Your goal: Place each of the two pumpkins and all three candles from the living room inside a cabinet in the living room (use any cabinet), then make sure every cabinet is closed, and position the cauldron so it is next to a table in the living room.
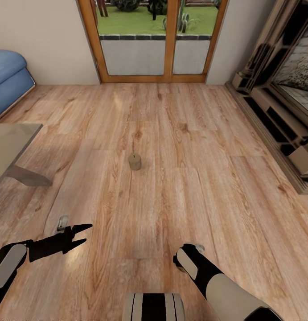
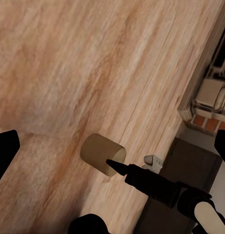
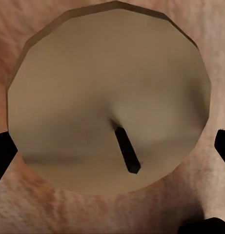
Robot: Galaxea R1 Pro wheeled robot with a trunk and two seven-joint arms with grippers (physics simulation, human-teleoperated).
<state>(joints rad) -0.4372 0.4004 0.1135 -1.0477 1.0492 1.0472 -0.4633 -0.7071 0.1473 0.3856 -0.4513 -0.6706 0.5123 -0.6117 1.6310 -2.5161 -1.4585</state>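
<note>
A tan candle [image 1: 135, 161] stands upright on the wood floor mid-room. A second candle [image 3: 110, 97] sits directly under my right gripper [image 1: 188, 255]. Its flat top and dark wick are very close in the right wrist view, with the black fingertips [image 3: 2, 152] apart at either side of it, so the gripper is open. In the left wrist view the same candle [image 2: 102, 154] stands on the floor with a right finger [image 2: 141, 176] at its rim. My left gripper [image 1: 87, 234] hovers open and empty over the floor at the near left. The dark-brown cabinet [image 1: 278, 118] runs along the right wall.
The glossy table [image 1: 11, 142] juts in from the left, with the blue sofa [image 1: 6, 76] behind it. Wood-framed glass doors [image 1: 151, 40] close the far wall. A small pale part is mounted on my left gripper.
</note>
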